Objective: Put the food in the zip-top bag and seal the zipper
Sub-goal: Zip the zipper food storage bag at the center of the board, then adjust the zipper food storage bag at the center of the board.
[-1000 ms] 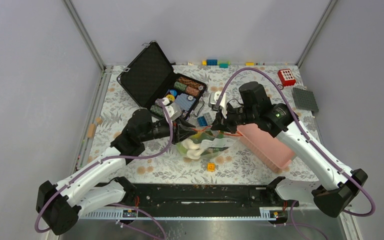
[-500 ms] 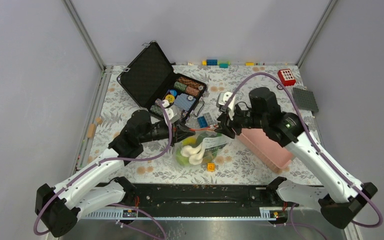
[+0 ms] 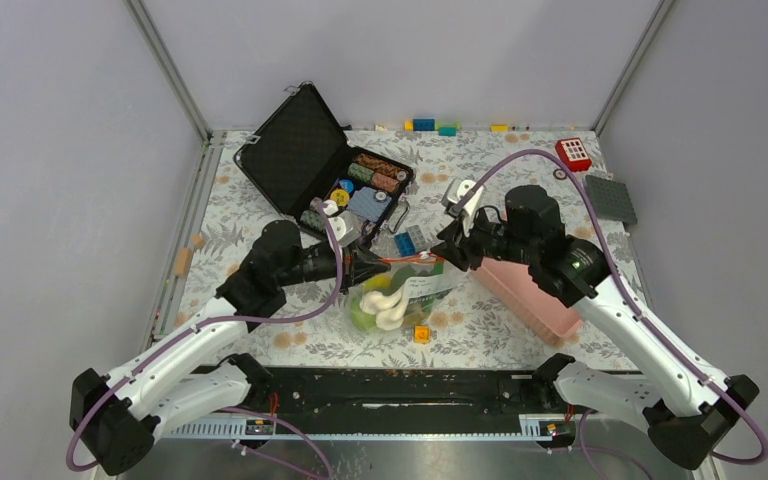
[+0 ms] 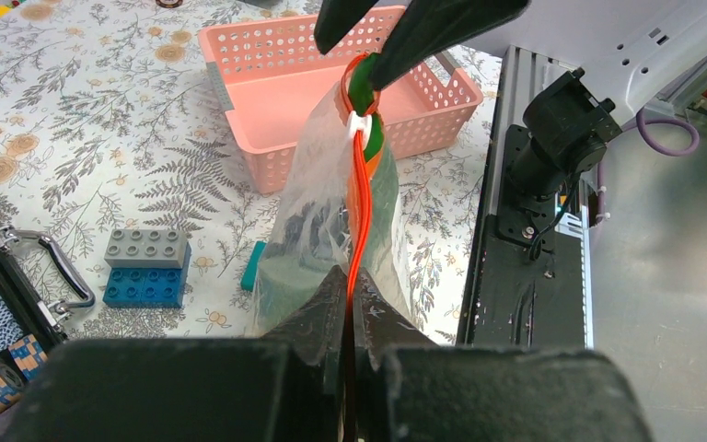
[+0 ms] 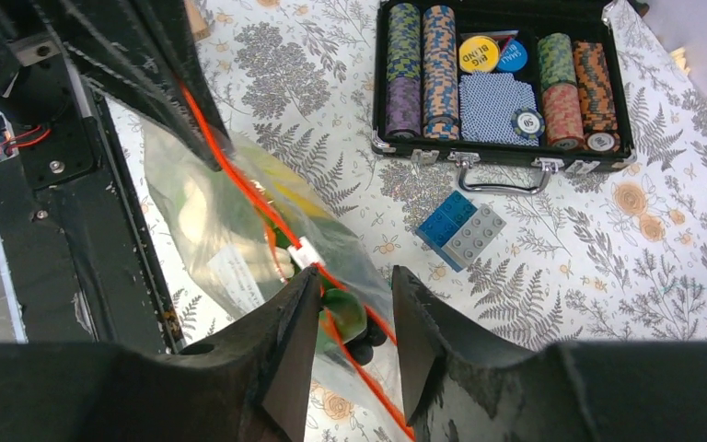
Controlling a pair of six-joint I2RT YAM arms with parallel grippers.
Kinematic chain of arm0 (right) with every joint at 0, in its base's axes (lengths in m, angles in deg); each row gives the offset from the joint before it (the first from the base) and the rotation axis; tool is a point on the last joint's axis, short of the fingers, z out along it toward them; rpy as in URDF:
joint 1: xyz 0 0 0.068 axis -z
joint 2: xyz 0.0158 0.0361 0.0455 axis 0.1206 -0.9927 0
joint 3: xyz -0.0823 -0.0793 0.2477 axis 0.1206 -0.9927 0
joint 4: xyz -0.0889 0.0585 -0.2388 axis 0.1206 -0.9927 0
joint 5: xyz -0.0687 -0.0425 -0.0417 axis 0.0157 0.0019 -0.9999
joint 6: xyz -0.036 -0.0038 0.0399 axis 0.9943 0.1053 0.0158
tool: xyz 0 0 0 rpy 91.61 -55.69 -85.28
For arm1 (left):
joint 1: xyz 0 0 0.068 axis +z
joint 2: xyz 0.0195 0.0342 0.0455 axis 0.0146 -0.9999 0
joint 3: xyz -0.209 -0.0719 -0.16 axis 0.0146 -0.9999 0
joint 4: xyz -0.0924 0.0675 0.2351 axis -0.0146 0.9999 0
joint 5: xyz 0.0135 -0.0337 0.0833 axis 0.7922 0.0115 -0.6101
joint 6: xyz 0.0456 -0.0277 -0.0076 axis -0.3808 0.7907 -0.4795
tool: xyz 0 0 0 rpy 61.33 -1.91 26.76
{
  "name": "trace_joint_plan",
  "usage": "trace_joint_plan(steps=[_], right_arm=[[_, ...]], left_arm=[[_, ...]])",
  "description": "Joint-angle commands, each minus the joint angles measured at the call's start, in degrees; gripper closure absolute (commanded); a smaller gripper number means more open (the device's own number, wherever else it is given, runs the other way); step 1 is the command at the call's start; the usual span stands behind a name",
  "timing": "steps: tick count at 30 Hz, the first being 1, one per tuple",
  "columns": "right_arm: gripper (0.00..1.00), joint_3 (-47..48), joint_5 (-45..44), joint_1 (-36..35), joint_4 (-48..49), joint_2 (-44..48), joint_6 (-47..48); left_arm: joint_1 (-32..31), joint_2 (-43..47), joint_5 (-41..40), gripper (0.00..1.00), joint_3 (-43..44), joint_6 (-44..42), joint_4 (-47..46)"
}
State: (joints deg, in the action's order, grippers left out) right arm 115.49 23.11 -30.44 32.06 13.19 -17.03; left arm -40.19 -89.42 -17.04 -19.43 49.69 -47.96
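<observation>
The left claw (image 4: 348,287) hides the zipper (image 4: 361,203)'s near end.

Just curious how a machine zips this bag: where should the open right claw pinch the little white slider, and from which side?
Probably best: pinch the white slider across its two flat faces, coming along the zipper from the end by the right gripper. The left gripper clamps the other end, and the nearly straight strip already runs between the open right fingers.
</observation>
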Motion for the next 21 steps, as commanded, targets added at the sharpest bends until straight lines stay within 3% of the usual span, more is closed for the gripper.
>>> trace_joint_plan(steps=[1,3,5,10,16,21], right_arm=[[0.67,0.6,-3.0,0.1,2.9,-1.6,-1.6],[0.88,0.5,-3.0,0.1,2.8,-2.0,-2.4],[0.99,0.2,-3.5,0.2,2.4,-1.6,-3.1],[1.0,-4.6,-3.9,0.2,6.1,0.8,-9.9],[1.0,-13.4,-11.4,0.1,15.9,3.3,-31.1],[1.0,-16.3,-8.7,0.1,17.2,5.2,-38.9]], left_arm=[[0.0,1.1,1.9,1.0,0.9,0.3,-5.8],[0.0,1.2,1.7,1.0,0.8,0.3,-5.8],[0.0,1.2,1.5,1.0,0.8,0.3,-5.9],[0.0,1.3,1.4,1.0,0.2,1.5,-7.2],[0.0,1.2,1.8,1.0,-0.6,2.4,-7.8],[0.0,1.4,1.4,1.0,-1.7,3.9,-9.3]])
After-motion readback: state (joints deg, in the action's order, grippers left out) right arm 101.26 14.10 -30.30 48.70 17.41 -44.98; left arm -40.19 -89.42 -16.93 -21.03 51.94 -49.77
